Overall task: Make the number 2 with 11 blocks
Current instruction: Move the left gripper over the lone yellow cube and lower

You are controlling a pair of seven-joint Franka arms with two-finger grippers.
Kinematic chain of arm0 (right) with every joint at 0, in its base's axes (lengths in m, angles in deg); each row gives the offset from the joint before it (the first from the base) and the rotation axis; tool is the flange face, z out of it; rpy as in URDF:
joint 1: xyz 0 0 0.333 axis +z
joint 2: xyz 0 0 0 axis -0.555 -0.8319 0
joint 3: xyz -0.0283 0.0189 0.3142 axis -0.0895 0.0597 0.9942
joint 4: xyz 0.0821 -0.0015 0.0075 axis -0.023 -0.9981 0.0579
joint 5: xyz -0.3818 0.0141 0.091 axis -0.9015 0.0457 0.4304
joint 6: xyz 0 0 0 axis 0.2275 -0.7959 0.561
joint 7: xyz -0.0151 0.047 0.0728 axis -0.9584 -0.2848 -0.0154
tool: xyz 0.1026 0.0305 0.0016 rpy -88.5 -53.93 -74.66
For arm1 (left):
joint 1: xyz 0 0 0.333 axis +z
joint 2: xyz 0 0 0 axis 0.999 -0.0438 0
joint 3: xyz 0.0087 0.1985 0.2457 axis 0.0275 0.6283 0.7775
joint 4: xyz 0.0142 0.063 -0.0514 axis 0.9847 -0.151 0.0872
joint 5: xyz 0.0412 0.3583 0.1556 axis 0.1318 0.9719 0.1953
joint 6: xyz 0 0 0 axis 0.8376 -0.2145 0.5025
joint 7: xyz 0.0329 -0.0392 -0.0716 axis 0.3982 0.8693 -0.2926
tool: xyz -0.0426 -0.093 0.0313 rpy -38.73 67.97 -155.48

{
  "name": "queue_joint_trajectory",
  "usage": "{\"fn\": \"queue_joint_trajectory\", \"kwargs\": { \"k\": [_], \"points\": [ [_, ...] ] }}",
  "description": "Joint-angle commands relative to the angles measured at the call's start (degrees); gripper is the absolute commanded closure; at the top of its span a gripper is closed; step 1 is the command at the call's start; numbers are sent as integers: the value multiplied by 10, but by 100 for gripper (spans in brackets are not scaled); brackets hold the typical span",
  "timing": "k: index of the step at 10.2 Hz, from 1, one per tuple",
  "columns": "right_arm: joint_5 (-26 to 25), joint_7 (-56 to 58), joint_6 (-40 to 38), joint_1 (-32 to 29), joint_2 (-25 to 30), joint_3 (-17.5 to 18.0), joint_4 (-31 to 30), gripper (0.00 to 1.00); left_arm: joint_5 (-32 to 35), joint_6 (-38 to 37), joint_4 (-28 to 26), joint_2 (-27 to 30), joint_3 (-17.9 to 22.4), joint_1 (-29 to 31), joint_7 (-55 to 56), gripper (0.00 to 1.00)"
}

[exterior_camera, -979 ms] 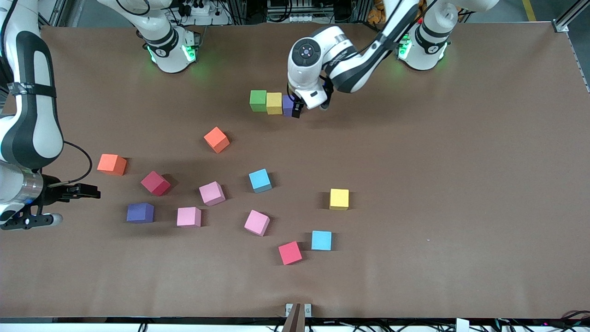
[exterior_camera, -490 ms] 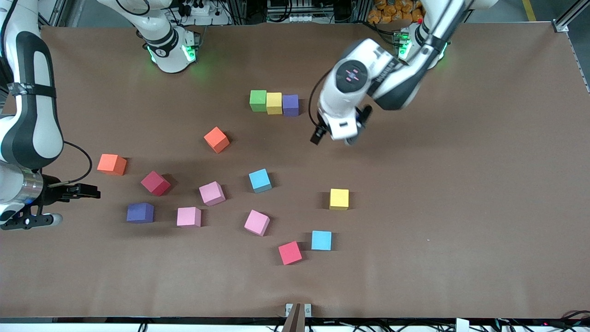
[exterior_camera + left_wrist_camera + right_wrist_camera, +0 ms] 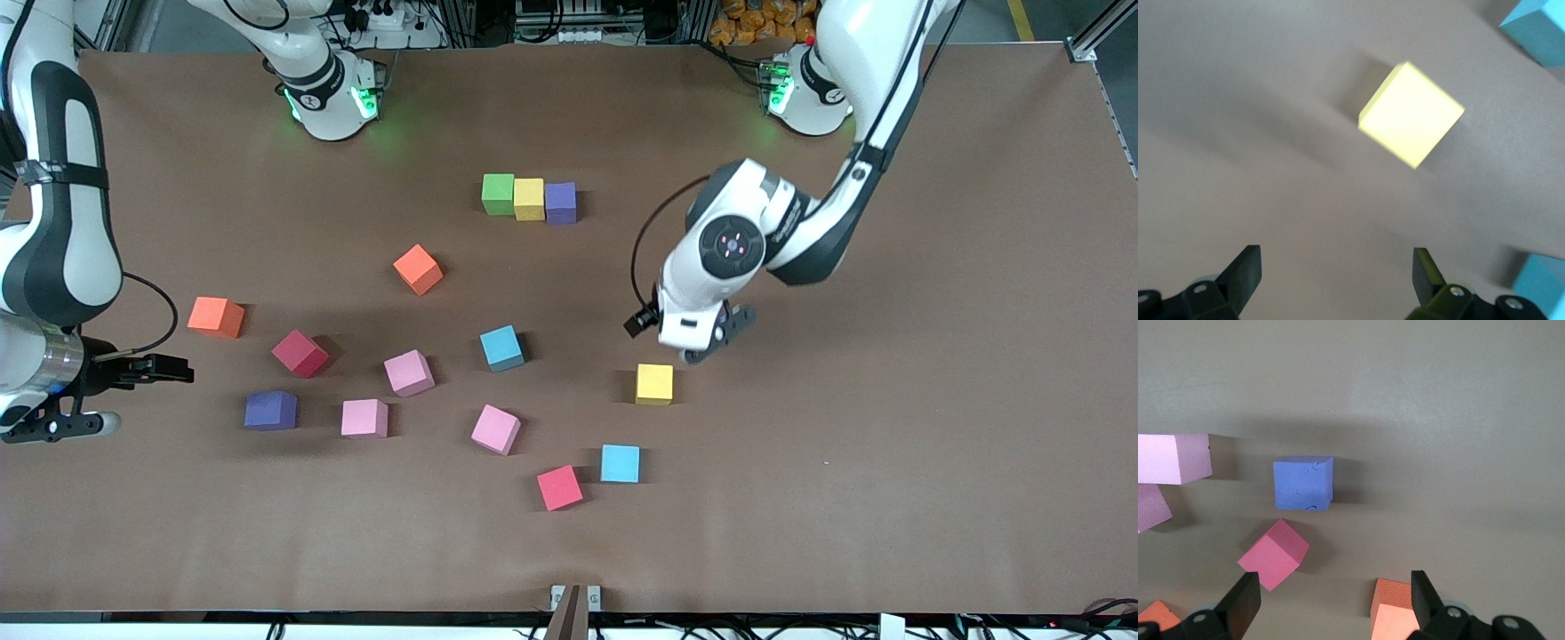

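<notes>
Table (image 3: 889, 444): brown, carrying every block
Left gripper (image 3: 702, 348): having left the row, now hanging over the loose yellow block (image 3: 654, 383), fingers spread and empty (likely the fourth pick)
Right gripper (image 3: 160, 369): waiting at its own table end, fingers spread
Number 2 (image 3: 529, 197): only a three-block green, yellow and purple row, long axis lying along the robots' side
Remaining: eight blocks

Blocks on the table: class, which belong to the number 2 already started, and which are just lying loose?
In the figure: green block, yellow block, purple block, touching in a row.

Loose: eleven scattered blocks, including the lone yellow block beside the open left gripper.
</notes>
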Motion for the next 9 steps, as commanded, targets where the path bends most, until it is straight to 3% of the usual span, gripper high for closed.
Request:
{"fn": "queue_joint_trajectory", "kwargs": {
  "k": [1,6,9],
  "points": [
    [11,11,0,-9,-1,5,3,0,34,0,43,-44,18,-10,-155,0],
    [11,11,0,-9,-1,5,3,0,34,145,53,-90,35,-17,-379,0],
    [11,11,0,-9,-1,5,4,0,39,182,49,-104,35,-24,-419,0]
  ]
}}
